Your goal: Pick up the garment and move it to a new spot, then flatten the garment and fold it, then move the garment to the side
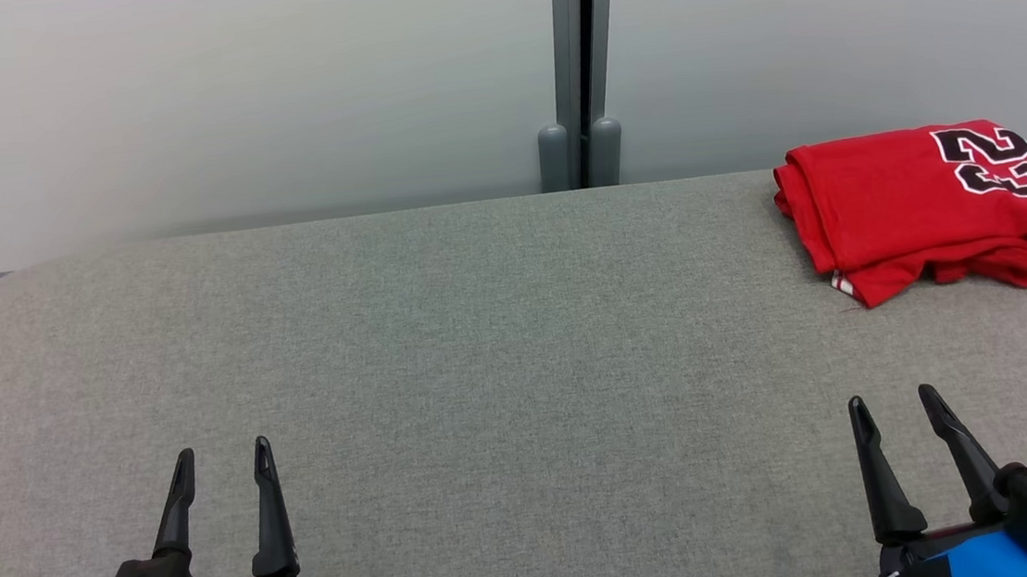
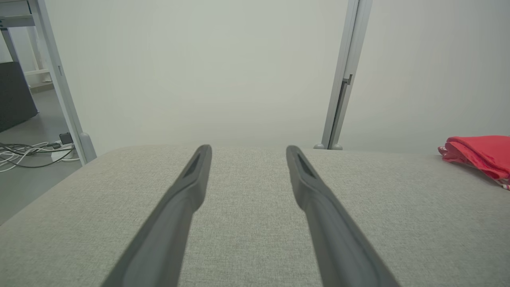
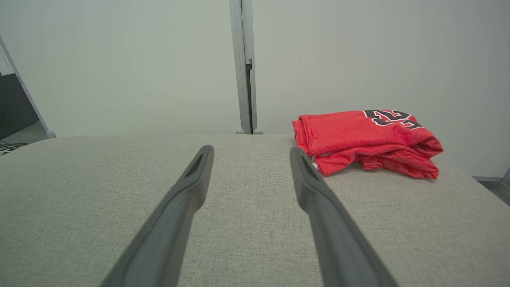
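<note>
Red fabric, folded into a chunky rectangle: that's the garment (image 1: 920,206), and it's parked at the far right corner of the grey padded worktop (image 1: 481,347), close up to the far edge. Its long axis is laid roughly along that far edge, left to right. The rounded fold is turned toward the worktop's left side, and the loose layered hems are stacked along the side facing the near edge. A black-and-white number print (image 1: 990,161) (sideways from the head view, looks like 23) is found at the garment's far right end.

The left gripper (image 1: 223,449) is seen by the near left corner, jaws spread wide, nothing held between them. The right gripper (image 1: 891,397) is placed by the near edge on the right, jaws likewise wide apart and empty, well short of the garment. Both are pointed toward the far edge. A grey post (image 1: 583,69) is seen behind the far edge, around its middle.
</note>
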